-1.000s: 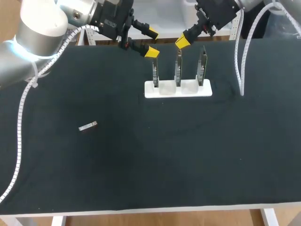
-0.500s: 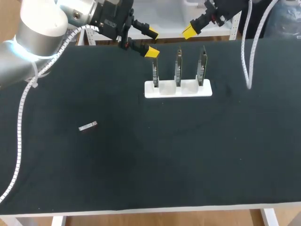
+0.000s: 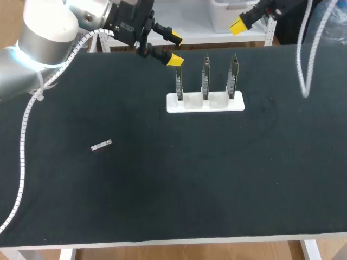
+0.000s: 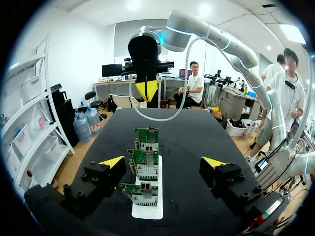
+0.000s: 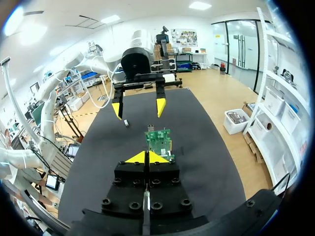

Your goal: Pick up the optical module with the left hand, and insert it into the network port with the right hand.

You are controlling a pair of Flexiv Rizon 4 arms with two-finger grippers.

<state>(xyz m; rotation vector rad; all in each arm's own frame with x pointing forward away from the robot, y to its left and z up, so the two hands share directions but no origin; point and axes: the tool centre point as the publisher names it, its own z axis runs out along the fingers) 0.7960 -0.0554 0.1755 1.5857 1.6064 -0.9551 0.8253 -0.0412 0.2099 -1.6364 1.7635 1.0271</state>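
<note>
Three green circuit boards (image 3: 205,80) stand upright in a row in a white holder (image 3: 205,103), which sits on the black surface (image 3: 217,179) near its far edge, a little right of the middle. In the left wrist view each board that shows clearly carries a small metal port (image 4: 146,187) on its face.

The optical module (image 3: 101,145), a small silvery piece, lies flat on the left part of the surface, well apart from the holder and from both arms. Nothing touches it.

The left gripper (image 3: 175,49) hangs over the far edge of the surface, just left of the holder, with its fingers spread wide and nothing between them that they touch. One yellow tip is near the top of the leftmost board. In its own wrist view the row of boards lies ahead of and between the open fingers, without contact.

The right gripper (image 5: 147,157) is up at the far edge, right of the holder and apart from it. Its two yellow tips are pressed together with nothing held between them. In its wrist view the boards stand just ahead of the closed tips, and the left gripper shows beyond them with the module on the surface under it.
</note>
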